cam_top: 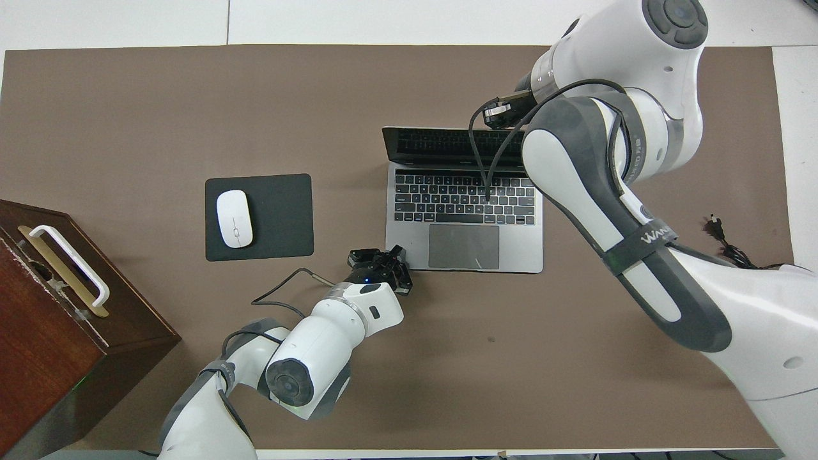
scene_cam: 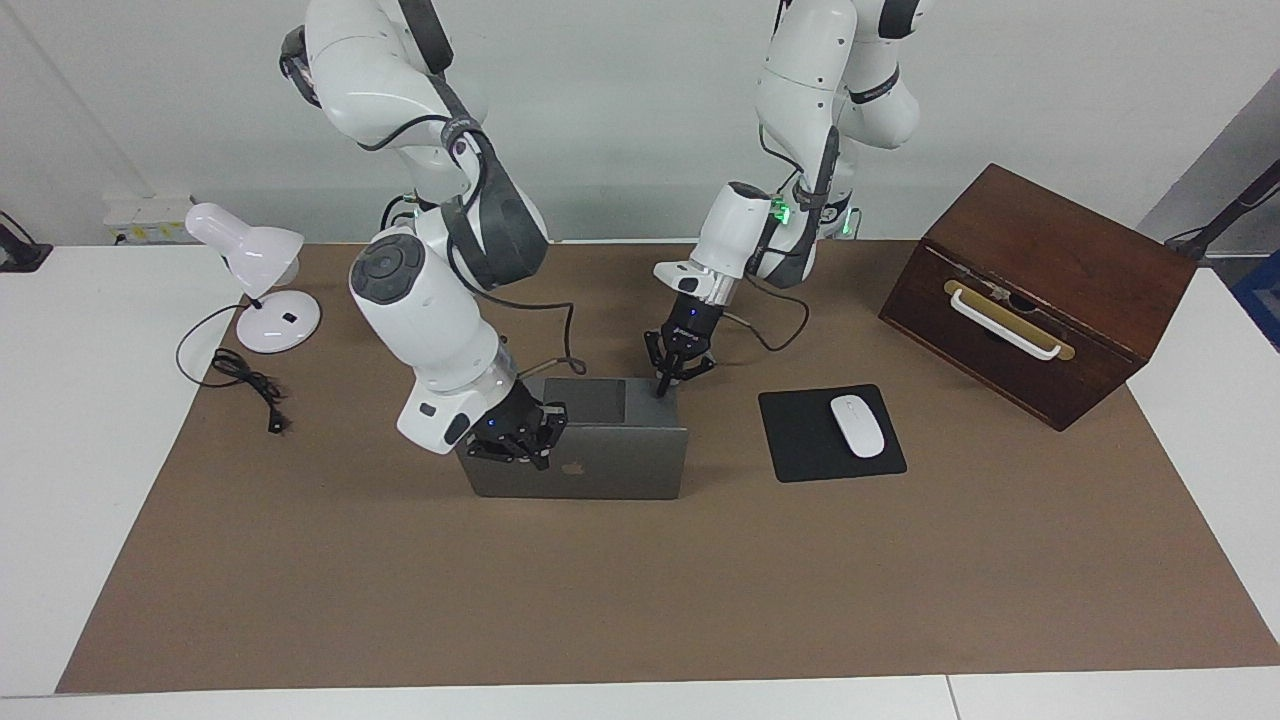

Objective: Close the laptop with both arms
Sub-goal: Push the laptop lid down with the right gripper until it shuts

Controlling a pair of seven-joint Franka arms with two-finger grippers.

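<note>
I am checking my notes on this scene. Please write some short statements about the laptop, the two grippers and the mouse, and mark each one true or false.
1. The laptop lid is fully shut. False: it stands open, keyboard visible.
2. The right gripper is at the back of the lid. True.
3. The left gripper is at the deck's corner nearest the robots. True.
4. The white mouse lies on the laptop's trackpad. False: it lies on the black mouse pad.
5. The wooden box stands at the right arm's end. False: the left arm's end.
</note>
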